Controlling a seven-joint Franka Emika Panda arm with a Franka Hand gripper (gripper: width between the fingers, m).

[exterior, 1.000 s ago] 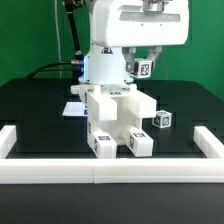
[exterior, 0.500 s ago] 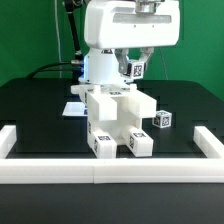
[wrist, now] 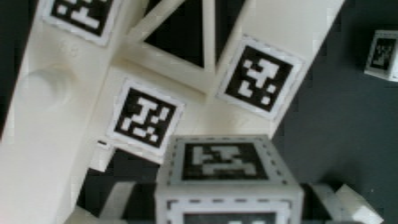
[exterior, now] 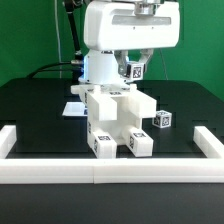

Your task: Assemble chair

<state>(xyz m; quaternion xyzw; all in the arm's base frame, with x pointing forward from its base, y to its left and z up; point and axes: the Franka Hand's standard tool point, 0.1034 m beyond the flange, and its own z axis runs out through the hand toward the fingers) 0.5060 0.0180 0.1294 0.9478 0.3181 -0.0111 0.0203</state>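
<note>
The partly joined chair (exterior: 115, 120) stands mid-table as a blocky white body with tagged feet at the front. Just above its back my gripper (exterior: 134, 66) hangs, shut on a small white tagged chair part (exterior: 134, 71). In the wrist view that part (wrist: 222, 175) sits between my gripper (wrist: 222, 205) fingers (wrist: 121, 195), one finger on each side and touching it. Beyond it lie the chair's slotted white pieces (wrist: 107, 90) with several tags. Another tagged white part (exterior: 163, 119) rests beside the chair on the exterior view's right.
The marker board (exterior: 72, 108) lies flat behind the chair on the exterior view's left. A long white border rail (exterior: 110, 174) runs along the front, with raised ends at both sides. The arm's white body fills the space behind the chair.
The gripper with the held part has shifted a little toward the exterior view's left, then started moving slowly down. The chair and the loose part have not moved.
</note>
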